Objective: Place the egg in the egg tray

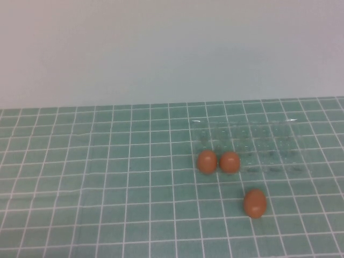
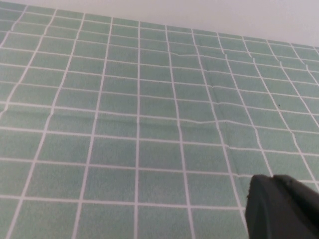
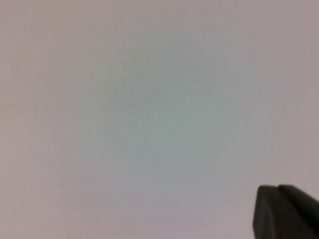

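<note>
The clear egg tray point(image 1: 279, 150) lies right of centre on the green grid cloth, showing only faint glints. Two orange-brown eggs point(image 1: 207, 161) point(image 1: 229, 162) sit side by side at its near left corner, seemingly in front-row cups. A third egg point(image 1: 255, 203) lies loose on the cloth in front of the tray. Neither arm shows in the high view. My left gripper point(image 2: 271, 179) is shut and empty over bare cloth. My right gripper point(image 3: 276, 188) is shut and empty, facing a plain pale surface. No egg or tray shows in either wrist view.
The green cloth with a white grid point(image 1: 107, 188) covers the table up to a pale wall point(image 1: 161, 48) at the back. The cloth has slight wrinkles in the left wrist view point(image 2: 214, 119).
</note>
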